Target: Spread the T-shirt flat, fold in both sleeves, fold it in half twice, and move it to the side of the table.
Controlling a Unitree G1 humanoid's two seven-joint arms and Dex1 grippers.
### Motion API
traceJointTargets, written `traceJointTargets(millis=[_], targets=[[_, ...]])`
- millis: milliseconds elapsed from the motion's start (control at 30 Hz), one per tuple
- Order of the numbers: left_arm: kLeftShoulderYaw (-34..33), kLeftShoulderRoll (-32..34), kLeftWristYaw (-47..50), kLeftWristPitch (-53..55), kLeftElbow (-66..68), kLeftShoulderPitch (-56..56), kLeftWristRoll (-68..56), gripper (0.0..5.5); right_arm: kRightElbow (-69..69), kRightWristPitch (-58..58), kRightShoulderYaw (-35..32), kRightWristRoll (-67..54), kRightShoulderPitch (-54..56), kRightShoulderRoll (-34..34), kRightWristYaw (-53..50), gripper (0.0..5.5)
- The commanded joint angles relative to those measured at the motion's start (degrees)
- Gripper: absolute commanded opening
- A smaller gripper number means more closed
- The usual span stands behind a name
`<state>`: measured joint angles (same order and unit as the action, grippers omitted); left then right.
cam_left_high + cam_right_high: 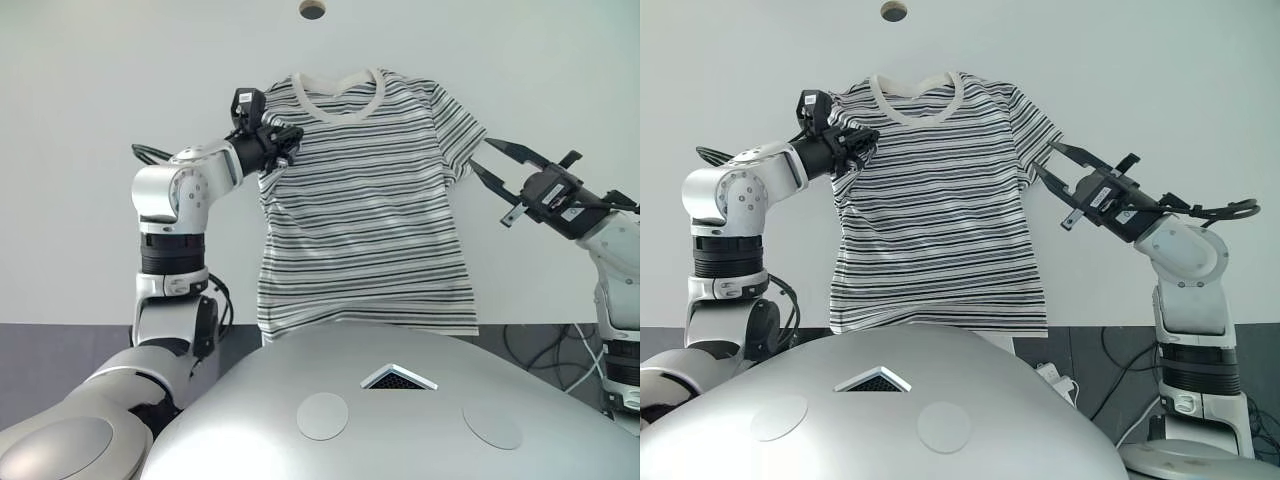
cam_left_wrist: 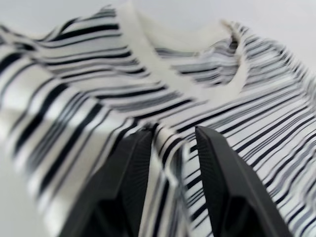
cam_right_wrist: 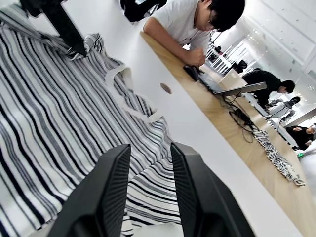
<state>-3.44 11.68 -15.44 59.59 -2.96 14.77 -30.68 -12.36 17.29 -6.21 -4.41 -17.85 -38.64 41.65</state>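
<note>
Jaws both spread: left jaws straddle cloth at one sleeve, right jaws sit just beside the other. T-shirt (image 1: 365,220) lies flat on tabletop (image 1: 80,80). Light, limp, probably slides easily; best pinched at sleeve hems.

Bright, even light; T-shirt (image 2: 74,98) blurred in left wrist view

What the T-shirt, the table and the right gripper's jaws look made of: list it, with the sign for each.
T-shirt: soft knit cloth, likely cotton; it lies limp and rumples. Table: smooth matte white board, perhaps laminate; even, no grain. Right gripper jaws: black, probably hard plastic or rubber; fine ridges on the inner faces.
</note>
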Motion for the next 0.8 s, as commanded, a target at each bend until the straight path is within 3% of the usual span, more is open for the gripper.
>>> traceJointTargets(millis=[33, 167, 233, 300, 400, 533, 633, 800], targets=[[-3.4, -2.0, -0.9, 0.2, -1.3, 1.8, -3.2, 1.77, 0.3, 0.2, 0.7, 0.9, 0.2, 0.0, -0.3, 1.55], [0.2, -0.8, -7.5, 1.8, -9.4, -2.1, -8.0, 1.77, 0.7, -0.1, 1.6, 1.4, 0.8, 0.2, -0.6, 1.55], [4.4, 4.0, -12.8, -7.3, -17.0, -6.4, -3.8, 1.77, 0.6, -0.2, 2.1, 1.6, 0.8, 0.2, -0.8, 1.55], [5.0, 11.6, -17.8, -22.7, -21.0, -10.4, 5.2, 1.77, 0.8, 0.0, 1.9, 1.6, 0.4, 0.1, -1.1, 1.55], [2.5, 25.6, -21.8, -52.3, -12.4, -17.6, 23.1, 1.77, 5.0, 0.1, -0.9, 1.2, 1.3, -0.1, -2.8, 1.55], [1.7, 35.6, -16.8, -78.4, -2.0, -26.2, 38.5, 1.77, 15.7, -1.5, -5.1, 0.7, 6.0, -1.6, -5.3, 1.55], [5.9, 38.9, -8.7, -87.7, 4.5, -28.8, 51.1, 1.77, 25.9, -2.2, -5.8, 2.0, 12.1, -2.3, -7.5, 1.55], [12.1, 36.4, -5.2, -95.9, 9.7, -28.2, 58.3, 1.77, 36.0, -2.0, -7.9, 1.5, 18.4, -2.7, -10.6, 1.55]])
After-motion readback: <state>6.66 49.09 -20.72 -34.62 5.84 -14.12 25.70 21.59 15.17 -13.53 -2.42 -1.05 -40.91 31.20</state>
